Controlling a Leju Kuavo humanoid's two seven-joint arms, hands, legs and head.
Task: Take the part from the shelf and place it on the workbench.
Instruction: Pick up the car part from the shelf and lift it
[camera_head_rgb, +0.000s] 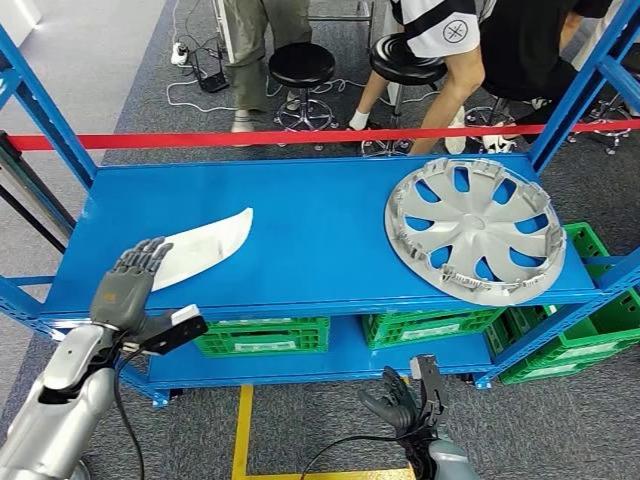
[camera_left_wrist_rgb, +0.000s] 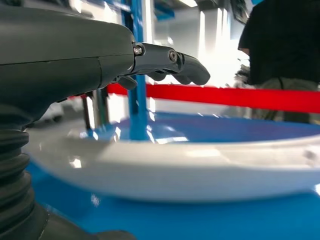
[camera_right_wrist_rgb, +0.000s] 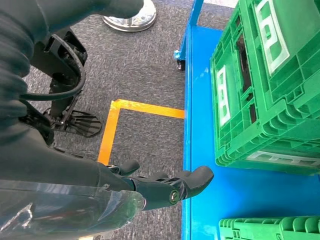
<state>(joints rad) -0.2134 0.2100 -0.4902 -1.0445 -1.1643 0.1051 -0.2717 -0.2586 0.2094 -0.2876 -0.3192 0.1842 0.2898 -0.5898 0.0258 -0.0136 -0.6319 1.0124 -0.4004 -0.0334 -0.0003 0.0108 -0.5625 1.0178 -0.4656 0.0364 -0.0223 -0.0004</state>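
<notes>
White part: the long curved plastic part (camera_head_rgb: 202, 246) lies flat on the blue shelf (camera_head_rgb: 317, 250), at its left end, well apart from the hubcap (camera_head_rgb: 474, 228); lying low and flat, it offers only its thin edge and top face to a grasp.
Left robot hand: the left robot hand (camera_head_rgb: 128, 282) hovers over the near tip of the white part with fingers stretched out and apart, holding nothing; in the left wrist view the fingers (camera_left_wrist_rgb: 177, 62) pass above the part's rim without clearly touching it, which reads as a reach poised to close from above.
Right robot hand: the right robot hand (camera_head_rgb: 400, 400) hangs low in front of the shelf, below the hubcap's side, fingers loosely extended and holding nothing, likely kept clear of the reach.
Green crates: crates (camera_head_rgb: 260, 336) sit on the lower level, under the white part and hubcap.
Red tape: a red tape (camera_head_rgb: 302, 135) runs behind the shelf, with people seated beyond it.
Stage: judged as pre-grasp; the part is not yet lifted.
</notes>
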